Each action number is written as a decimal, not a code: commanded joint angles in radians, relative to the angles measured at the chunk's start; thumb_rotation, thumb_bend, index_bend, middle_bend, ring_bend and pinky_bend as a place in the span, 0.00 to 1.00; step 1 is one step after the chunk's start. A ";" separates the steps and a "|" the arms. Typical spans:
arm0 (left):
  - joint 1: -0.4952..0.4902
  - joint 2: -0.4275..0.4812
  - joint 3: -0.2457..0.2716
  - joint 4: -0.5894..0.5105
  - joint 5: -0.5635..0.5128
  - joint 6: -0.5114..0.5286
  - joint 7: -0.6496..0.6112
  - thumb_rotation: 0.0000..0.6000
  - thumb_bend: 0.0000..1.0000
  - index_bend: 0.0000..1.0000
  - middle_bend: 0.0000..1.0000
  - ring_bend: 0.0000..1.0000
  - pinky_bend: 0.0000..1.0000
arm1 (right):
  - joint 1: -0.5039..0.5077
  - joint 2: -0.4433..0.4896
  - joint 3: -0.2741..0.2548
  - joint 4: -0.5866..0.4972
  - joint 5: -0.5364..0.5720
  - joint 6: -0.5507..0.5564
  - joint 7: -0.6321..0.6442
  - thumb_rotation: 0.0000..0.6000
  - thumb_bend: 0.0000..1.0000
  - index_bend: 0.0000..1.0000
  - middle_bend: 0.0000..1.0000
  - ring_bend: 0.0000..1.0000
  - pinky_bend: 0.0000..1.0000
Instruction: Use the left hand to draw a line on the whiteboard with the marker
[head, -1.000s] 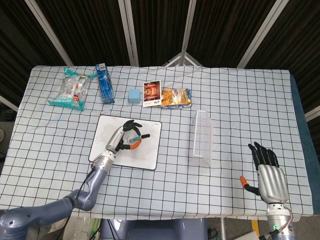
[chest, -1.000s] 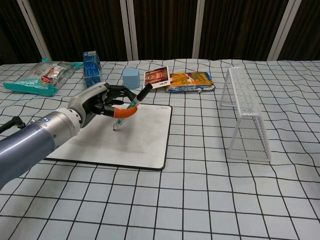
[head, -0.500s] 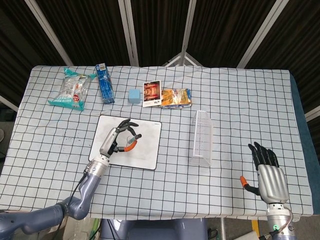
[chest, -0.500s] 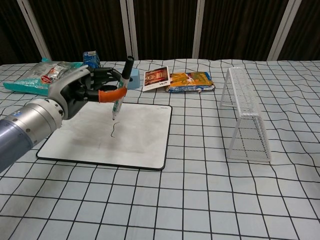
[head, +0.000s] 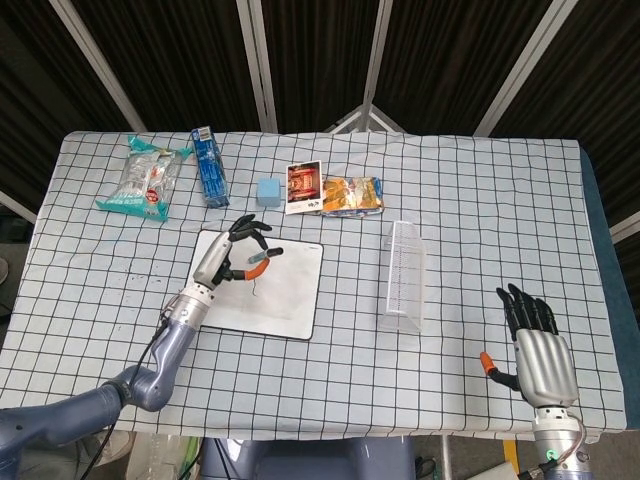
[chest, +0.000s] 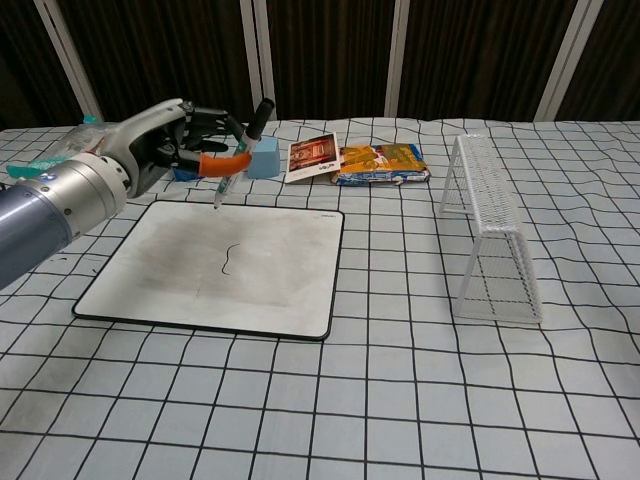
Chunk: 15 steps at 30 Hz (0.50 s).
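My left hand (chest: 170, 148) (head: 232, 252) hangs above the far left part of the whiteboard (chest: 250, 290) (head: 290, 305) and grips the marker (chest: 240, 150) (head: 262, 257) between thumb and fingers, tip pointing down and off the surface. A short dark curved line (chest: 229, 258) shows near the middle of the board. My right hand (head: 535, 345) rests open, fingers spread, near the front right of the table; the chest view does not show it.
A white wire rack (chest: 488, 225) (head: 404, 277) stands right of the board. Along the back lie a snack bag (chest: 85, 152), a blue carton (head: 209, 166), a light blue cube (chest: 262, 156), a card (chest: 313, 155) and an orange packet (chest: 381, 164).
My left hand has lifted the marker off the board and drawn back up and to the far left. A short line now stays on the board. The right hand has not moved.
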 joint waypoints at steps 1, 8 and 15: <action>-0.030 -0.031 0.021 0.053 0.007 -0.036 0.021 1.00 0.56 0.71 0.26 0.07 0.10 | 0.000 0.000 0.000 0.000 0.000 0.000 0.000 1.00 0.30 0.00 0.00 0.00 0.00; -0.047 -0.073 0.044 0.118 0.019 -0.048 0.015 1.00 0.56 0.71 0.26 0.07 0.10 | 0.000 0.000 0.000 0.000 0.000 0.000 0.000 1.00 0.30 0.00 0.00 0.00 0.00; -0.053 -0.095 0.051 0.158 0.024 -0.044 -0.006 1.00 0.56 0.71 0.26 0.07 0.10 | 0.000 0.000 0.000 0.000 0.000 0.000 0.000 1.00 0.30 0.00 0.00 0.00 0.00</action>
